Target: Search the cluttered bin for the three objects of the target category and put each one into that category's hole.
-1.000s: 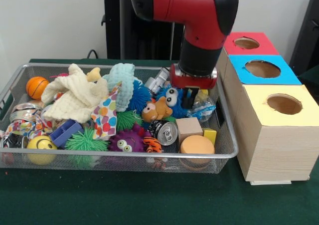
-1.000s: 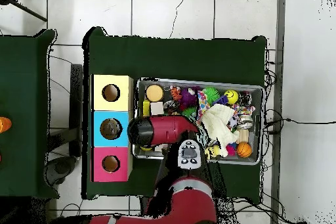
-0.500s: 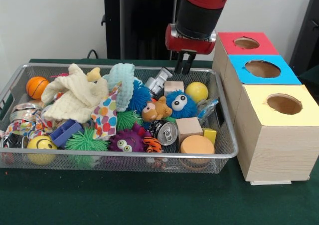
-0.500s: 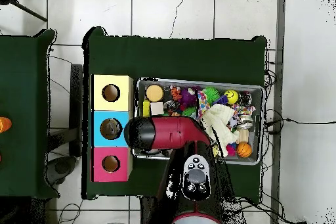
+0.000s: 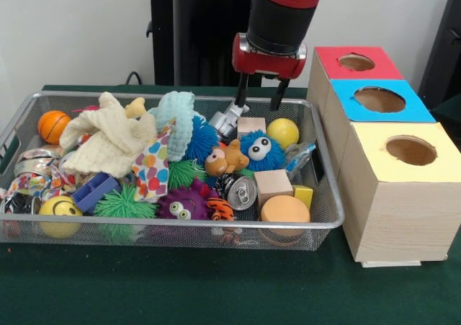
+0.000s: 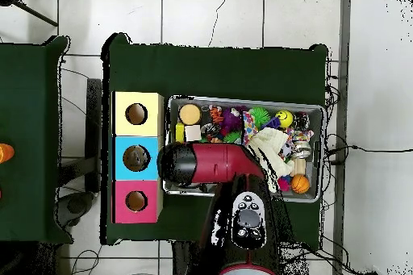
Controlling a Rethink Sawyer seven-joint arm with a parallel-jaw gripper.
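Front view showed the gripper (image 5: pixel 259 100) hanging above the far right part of the wire bin (image 5: pixel 328 223), its two fingers (image 5: pixel 238 94) spread apart with nothing between them. Just below the fingertips lay a small wooden block (image 5: pixel 251 125), a yellow ball (image 5: pixel 283 132) and a blue fuzzy toy with eyes (image 5: pixel 258 150). Nearer the front rim sat a wooden cube (image 5: pixel 272 184), a round wooden disc (image 5: pixel 284 210), a small yellow block (image 5: pixel 303 194) and a drink can (image 5: pixel 241 192). A cream cloth (image 5: pixel 108 139) and an orange ball (image 5: pixel 53 125) lay toward the left end. To the right of the bin stood three boxes in a row, each with a round hole on top: the red box (image 5: pixel 360 63), the blue box (image 5: pixel 379 99) and the yellow box (image 5: pixel 410 152).

Overhead view had the red arm (image 6: pixel 206 164) stretched over the bin's (image 6: pixel 242 102) end beside the boxes, hiding the gripper. The yellow box (image 6: pixel 135 114), blue box (image 6: pixel 135 157) and red box (image 6: pixel 135 201) touched one another in a line beside the bin.
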